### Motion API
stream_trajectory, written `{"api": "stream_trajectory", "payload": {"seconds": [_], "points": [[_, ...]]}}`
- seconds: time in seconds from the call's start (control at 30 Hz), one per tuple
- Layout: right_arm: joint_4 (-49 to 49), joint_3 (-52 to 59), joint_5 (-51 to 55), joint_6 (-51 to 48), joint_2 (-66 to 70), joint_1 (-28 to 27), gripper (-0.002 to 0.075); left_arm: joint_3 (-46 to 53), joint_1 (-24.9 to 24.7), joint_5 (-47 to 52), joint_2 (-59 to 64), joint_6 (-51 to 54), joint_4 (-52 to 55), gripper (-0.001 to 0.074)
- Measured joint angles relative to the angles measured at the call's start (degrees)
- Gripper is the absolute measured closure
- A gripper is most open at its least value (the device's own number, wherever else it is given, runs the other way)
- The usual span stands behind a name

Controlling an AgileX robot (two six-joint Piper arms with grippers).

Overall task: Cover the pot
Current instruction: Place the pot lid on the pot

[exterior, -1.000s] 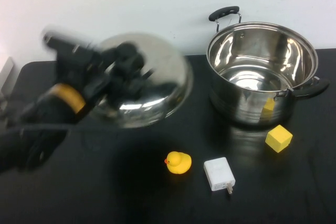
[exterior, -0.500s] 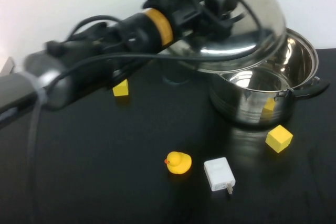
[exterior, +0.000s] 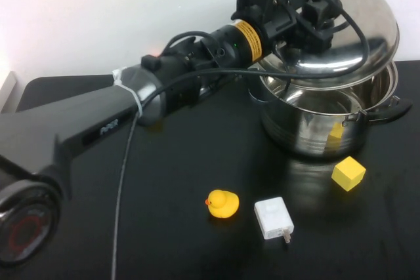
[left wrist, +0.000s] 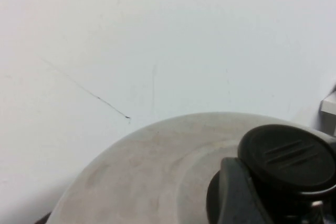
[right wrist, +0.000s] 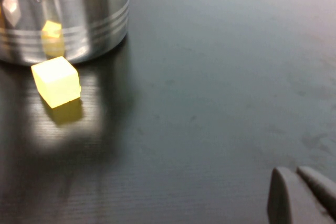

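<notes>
The large shiny steel pot (exterior: 308, 126) with black side handles stands at the back right of the black table; its wall also shows in the right wrist view (right wrist: 63, 19). My left gripper (exterior: 319, 10) is shut on the black knob (left wrist: 286, 158) of the domed steel lid (exterior: 354, 40) and holds it tilted just above the pot's rim, mostly over the opening. The lid's dome fills the lower part of the left wrist view (left wrist: 157, 177). My right gripper (right wrist: 302, 192) is shut and empty, low over the table to the right of the pot, outside the high view.
A yellow block (exterior: 348, 173) lies in front of the pot, also in the right wrist view (right wrist: 55, 81). A yellow rubber duck (exterior: 222, 202) and a white charger (exterior: 273, 218) lie at front centre. The left arm (exterior: 131, 106) stretches across the table's left and middle.
My left gripper has carried the lid from the table's left, up and to the right, to over the pot. The right arm has not visibly moved.
</notes>
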Motion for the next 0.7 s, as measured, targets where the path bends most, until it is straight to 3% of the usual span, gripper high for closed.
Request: {"api": "stream_trajectory", "payload": {"seconds": [0.43,0.7], "points": [[0.0,0.0,0.0,0.0,0.0,0.0,0.0728,-2.7,0.0,-9.4,7.1,5.1,-0.7,0.0414],[0.0,0.0,0.0,0.0,0.0,0.0,0.0728,-3.1,0.0,-12.2,10.2,8.5,-8.4,0.0414]]}}
